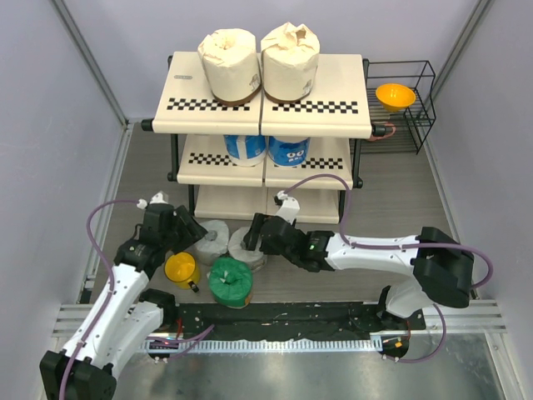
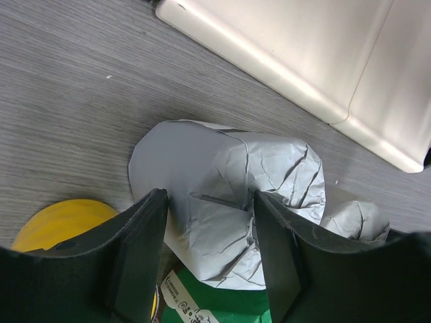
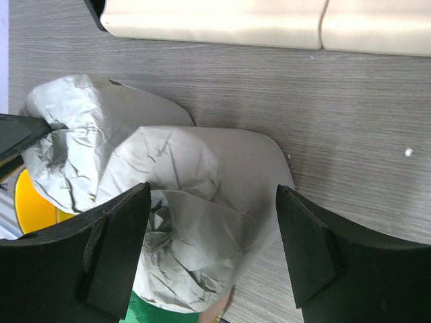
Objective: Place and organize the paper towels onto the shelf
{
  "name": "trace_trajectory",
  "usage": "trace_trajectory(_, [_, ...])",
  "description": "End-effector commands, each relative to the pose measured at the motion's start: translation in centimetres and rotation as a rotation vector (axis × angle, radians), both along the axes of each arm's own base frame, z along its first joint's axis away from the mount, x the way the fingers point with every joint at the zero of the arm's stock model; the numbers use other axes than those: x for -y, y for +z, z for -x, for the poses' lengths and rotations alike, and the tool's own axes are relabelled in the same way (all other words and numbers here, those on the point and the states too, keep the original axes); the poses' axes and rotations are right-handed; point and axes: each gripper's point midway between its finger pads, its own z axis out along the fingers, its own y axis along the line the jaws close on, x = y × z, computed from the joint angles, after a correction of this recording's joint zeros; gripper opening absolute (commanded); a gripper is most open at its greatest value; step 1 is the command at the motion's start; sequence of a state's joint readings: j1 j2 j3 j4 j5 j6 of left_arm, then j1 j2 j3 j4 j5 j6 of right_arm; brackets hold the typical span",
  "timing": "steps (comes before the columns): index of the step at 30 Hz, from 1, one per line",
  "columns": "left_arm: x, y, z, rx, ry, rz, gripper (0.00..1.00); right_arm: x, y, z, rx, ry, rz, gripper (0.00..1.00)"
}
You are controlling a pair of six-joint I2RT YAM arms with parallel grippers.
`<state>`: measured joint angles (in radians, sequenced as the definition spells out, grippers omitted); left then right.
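Grey wood-grain surface, plain grey walls on three sides. Far left, the left pincer is spread, its fingers astride the crumpled top of the left grey roll; can't tell if the pads touch the wrap. The yellow mug is just beside that arm and mostly hidden in the wrist view. The green roll sits in front of both grey ones, cut off at the bottom edge of both wrist views. The right grey roll is pressed against the left one. The right pincer is spread wide over it, contact not visible. From above, both pincers hide part of the grey rolls.

The shelf stands behind. Two cream rolls are on the top board, two blue-and-white rolls on the middle one with their tops hidden. A bare strip of surface lies between the grey rolls and the bottom board. The wire rack with an orange bowl is far right by the wall.
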<state>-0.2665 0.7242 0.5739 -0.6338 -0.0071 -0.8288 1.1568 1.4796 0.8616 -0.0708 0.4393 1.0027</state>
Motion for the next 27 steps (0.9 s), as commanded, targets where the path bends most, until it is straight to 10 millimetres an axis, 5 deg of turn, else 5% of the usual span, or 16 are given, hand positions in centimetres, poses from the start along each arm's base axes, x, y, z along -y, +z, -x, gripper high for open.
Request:
trace_trajectory(1, [1.2, 0.4, -0.1, 0.034, -0.061, 0.036, 0.60, 0.9, 1.3, 0.1, 0.018, -0.031, -0.035, 0.80])
trace_trajectory(12, [1.8, 1.0, 0.5, 0.038, -0.092, 0.052, 0.66, 1.2, 0.5, 0.4, 0.000, -0.036, -0.027, 0.81])
trace_trajectory(19, [2.0, -0.6, 0.5, -0.020, -0.110, 0.011, 0.59, 1.2, 0.1, 0.2, 0.000, -0.049, -0.017, 0.80])
trace_trajectory(27, [2.0, -1.1, 0.5, -0.024, -0.112, -0.015, 0.51, 1.4, -0.1, 0.3, -0.007, -0.048, -0.009, 0.65])
